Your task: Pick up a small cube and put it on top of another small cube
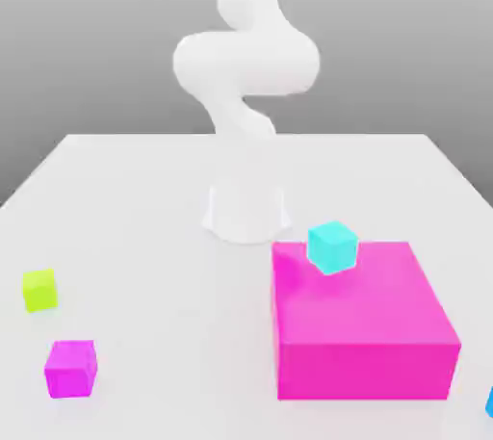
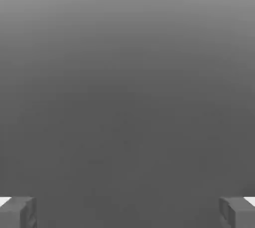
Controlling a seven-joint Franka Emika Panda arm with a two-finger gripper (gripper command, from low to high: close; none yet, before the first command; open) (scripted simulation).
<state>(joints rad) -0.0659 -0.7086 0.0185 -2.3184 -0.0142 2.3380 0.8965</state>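
At the lower left of the exterior view sat a small pink cube (image 1: 70, 368), and just above it, near the left edge, a small yellow-green cube (image 1: 39, 290). A bit of a blue thing (image 1: 489, 401) showed at the lower right edge. In the lower right part stood a big pink block (image 1: 366, 332), and near the middle of its far edge rested a small light-blue cube (image 1: 332, 246). Behind it, in the middle, the white arm (image 1: 246, 72) rose from its base on the white table (image 1: 125, 178).

I think the main risk was this: the light-blue cube sat close to the block's edge, so a careless descent could push it off. Also, a grip off the centre could tilt a cube, and then it would slide from the cube under it.

In the hand view the claw (image 2: 127, 212) had its two fingertips (image 2: 19, 212) far apart, at the two lower corners, with nothing between them; it held and touched nothing.
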